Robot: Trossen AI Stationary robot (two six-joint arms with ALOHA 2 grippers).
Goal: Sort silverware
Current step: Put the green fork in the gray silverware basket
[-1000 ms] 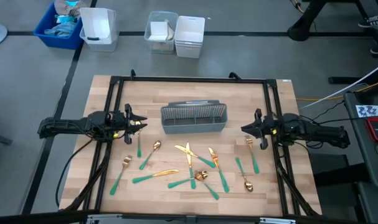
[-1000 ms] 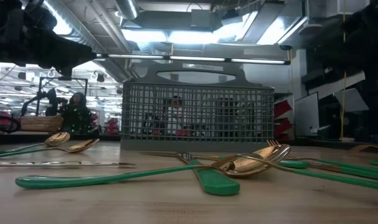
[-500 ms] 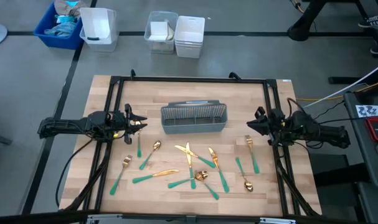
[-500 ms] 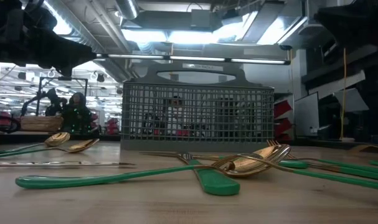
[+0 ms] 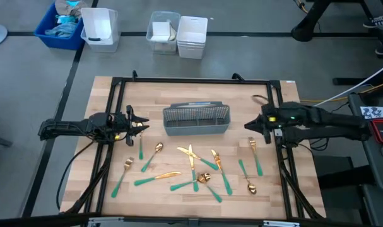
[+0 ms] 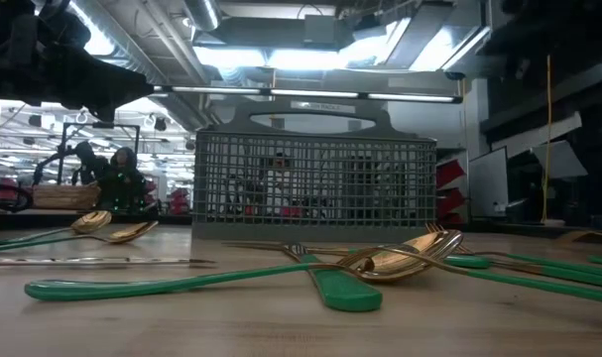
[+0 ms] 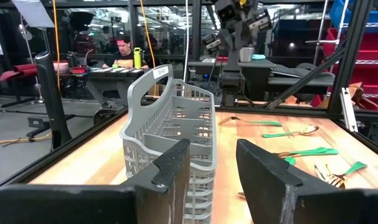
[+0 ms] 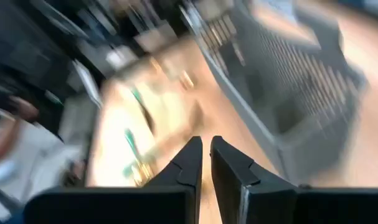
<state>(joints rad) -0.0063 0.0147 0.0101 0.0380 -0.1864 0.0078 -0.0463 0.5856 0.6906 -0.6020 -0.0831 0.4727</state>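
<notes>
On the wooden table (image 5: 178,88), your silverware (image 5: 191,167) lies scattered in front of the grey mesh caddy (image 5: 196,119), on the side nearer the camera's bottom edge: gold heads and teal handles spread in a loose band, some pieces crossing one another near the middle. None of it sits between either pair of fingers. Your left gripper (image 5: 135,124) hangs just off the caddy's left end, with one teal-handled piece (image 5: 141,146) lying on the wood just below it, not touched; its fingers (image 7: 173,168) are spread apart with nothing between them, and in the left wrist view the caddy fills the gap beyond them. The left arm stretches in level from the table's left edge, pointing toward the caddy. Your right gripper (image 5: 253,125) sits off the caddy's right end, apart from it, with a fork (image 5: 255,154) lying on the table near it and clear of it. Its fingers (image 8: 189,163) are nearly pressed together, only a thin slit between them, and they pinch nothing. The right arm reaches in from the right edge, roughly level, aimed at the caddy.
</notes>
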